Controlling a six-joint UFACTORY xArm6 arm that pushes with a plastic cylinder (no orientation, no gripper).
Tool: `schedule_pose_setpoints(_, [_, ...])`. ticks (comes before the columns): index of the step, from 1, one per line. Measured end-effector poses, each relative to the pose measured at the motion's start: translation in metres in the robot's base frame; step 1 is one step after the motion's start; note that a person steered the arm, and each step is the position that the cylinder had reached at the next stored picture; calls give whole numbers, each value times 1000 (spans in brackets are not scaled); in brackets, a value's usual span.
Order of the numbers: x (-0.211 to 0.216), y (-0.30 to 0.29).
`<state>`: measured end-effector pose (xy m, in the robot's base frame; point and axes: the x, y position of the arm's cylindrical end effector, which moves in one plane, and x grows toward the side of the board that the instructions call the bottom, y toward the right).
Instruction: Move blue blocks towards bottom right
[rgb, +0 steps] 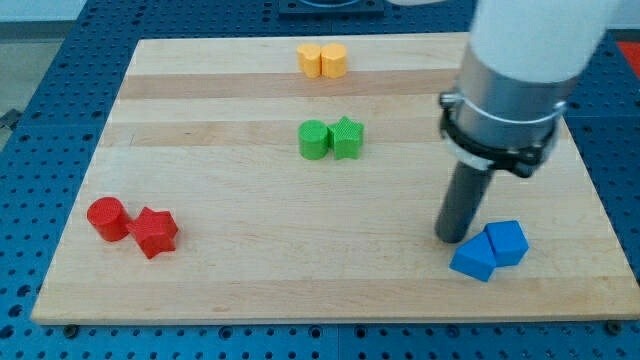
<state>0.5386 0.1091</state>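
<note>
Two blue blocks lie touching near the board's bottom right: a blue block (473, 259) on the left and a blue cube (507, 241) on its right. My tip (453, 238) rests on the board just left of and slightly above the left blue block, very close to it or touching it. The rod rises into the white and grey arm (520, 70) at the view's top right.
A red cylinder (106, 218) and a red star-like block (154, 232) sit at the bottom left. A green cylinder (314, 139) and a green star (346, 137) are in the middle. Two yellow blocks (322, 60) are at the top. The wooden board (220, 270) ends just below the blue blocks.
</note>
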Motion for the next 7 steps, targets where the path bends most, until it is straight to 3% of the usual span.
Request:
schedule_pose_setpoints(3, [14, -72])
schedule_pose_setpoints(7, [30, -66])
